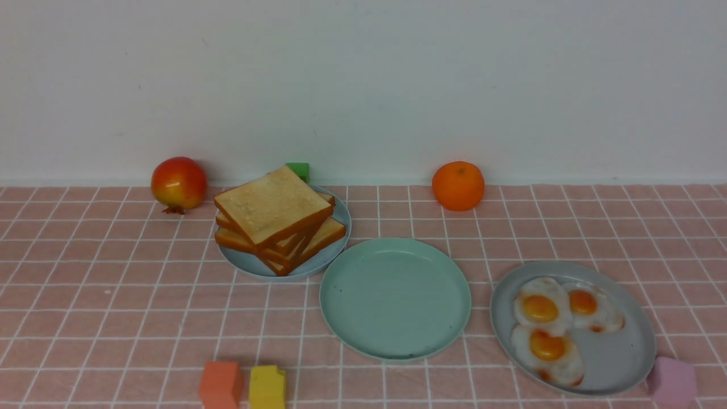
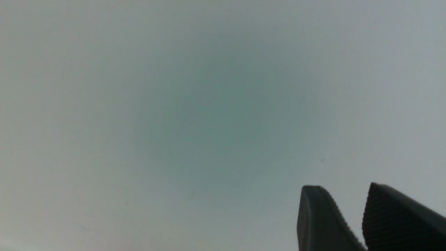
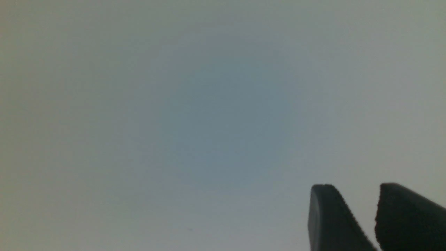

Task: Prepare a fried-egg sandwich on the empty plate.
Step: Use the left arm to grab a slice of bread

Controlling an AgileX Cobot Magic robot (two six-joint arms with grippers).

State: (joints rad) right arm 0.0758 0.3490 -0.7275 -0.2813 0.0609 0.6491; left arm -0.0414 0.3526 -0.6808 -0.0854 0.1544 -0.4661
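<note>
The empty plate (image 1: 395, 298), mint green with a shallow rim, lies bare at the middle of the pink checked cloth. Left of it and further back, several golden-brown toast slices (image 1: 274, 213) are piled on a pale blue plate (image 1: 342, 227). To the right, a grey plate (image 1: 622, 355) holds three fried eggs (image 1: 539, 307) with orange yolks. Neither arm shows in the front view. In the wrist views, my left gripper (image 2: 343, 186) and right gripper (image 3: 355, 185) each face a blank pale surface, their dark fingertips apart with nothing between them.
A red fruit (image 1: 178, 183) and an orange (image 1: 458, 185) sit by the back wall, and a green block (image 1: 298, 170) stands behind the toast. Orange (image 1: 221, 385) and yellow (image 1: 267, 387) blocks stand at the front edge, and a pink block (image 1: 673, 382) at the front right.
</note>
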